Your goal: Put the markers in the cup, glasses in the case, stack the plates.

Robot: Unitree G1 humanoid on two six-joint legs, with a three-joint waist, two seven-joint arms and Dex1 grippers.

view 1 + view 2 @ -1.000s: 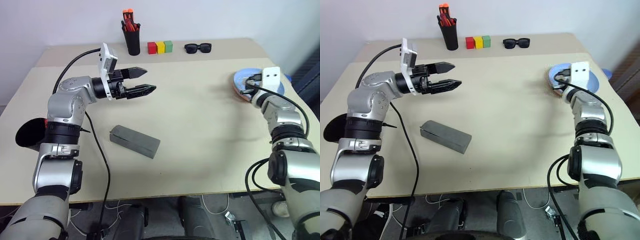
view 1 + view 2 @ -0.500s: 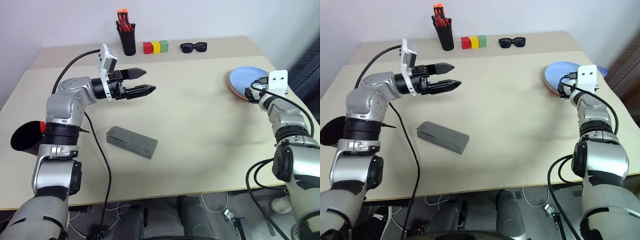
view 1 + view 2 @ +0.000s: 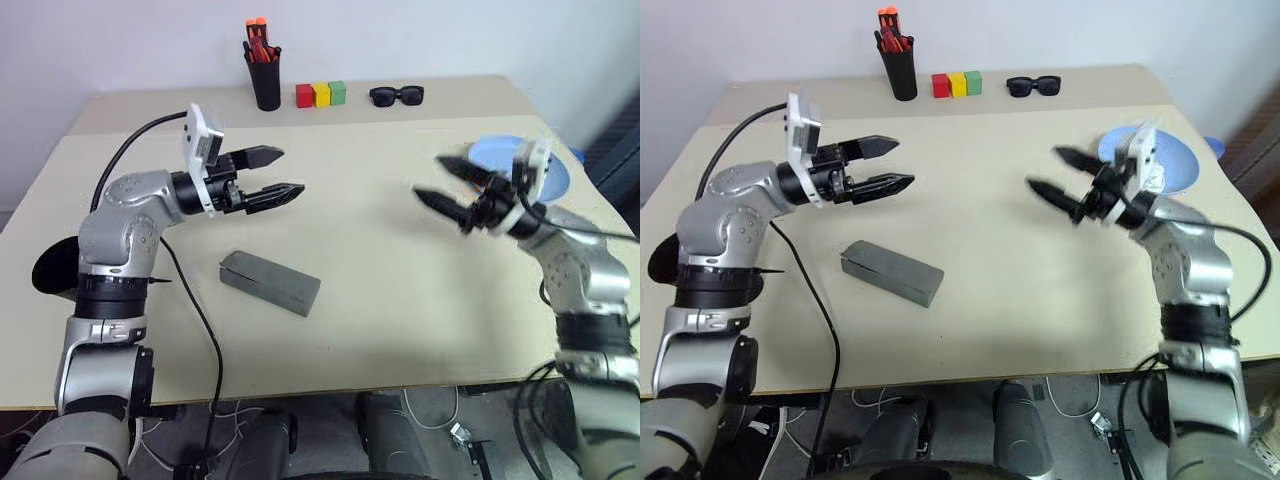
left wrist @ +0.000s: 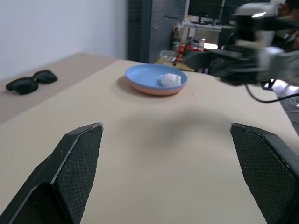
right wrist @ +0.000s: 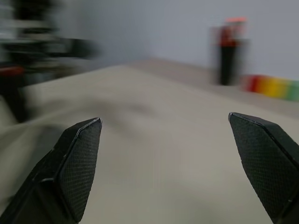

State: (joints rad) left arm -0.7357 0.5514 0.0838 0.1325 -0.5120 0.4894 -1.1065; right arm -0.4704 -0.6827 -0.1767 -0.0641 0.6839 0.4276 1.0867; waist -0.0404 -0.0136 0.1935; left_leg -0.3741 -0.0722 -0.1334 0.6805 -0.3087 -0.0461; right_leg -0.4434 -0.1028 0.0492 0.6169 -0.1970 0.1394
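Above the table, both grippers agape, left gripper, right gripper.

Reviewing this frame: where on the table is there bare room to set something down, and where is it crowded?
Free: the wide middle of the table, between the closed grey case and the stacked plates, though both open claws, left and right, hang over it; also the front strip near the case. Crowded: the back edge, with pen holder, coloured blocks and sunglasses.

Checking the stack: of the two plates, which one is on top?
The light blue plate, resting on the salmon pink plate, whose rim shows beneath it.
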